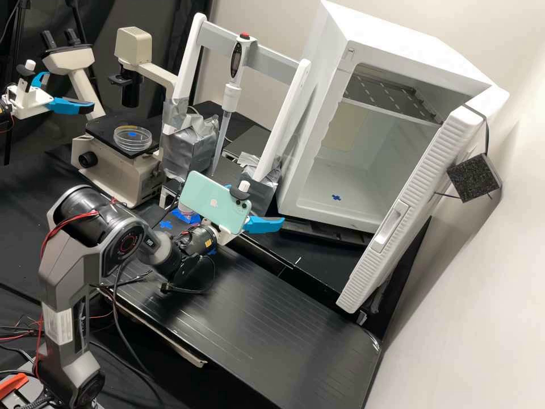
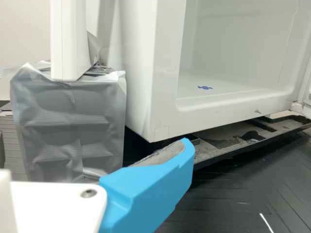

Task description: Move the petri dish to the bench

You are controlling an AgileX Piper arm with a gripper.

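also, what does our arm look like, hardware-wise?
Dark grey arm, black joint housing, a red ring marking on the next joint and a white label on the lower link. Red wires and black cables run outside. White-bodied gripper, with a mint-green phone mounted above.

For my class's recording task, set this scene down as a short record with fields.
Petri dish: on the microscope stage, not yet on the bench
End effector: open, without the dish, by the white cabinet
Cabinet door: open
Cabinet floor: blue mark
Pipette: tip down on the white frame
Phone: mounted on the arm
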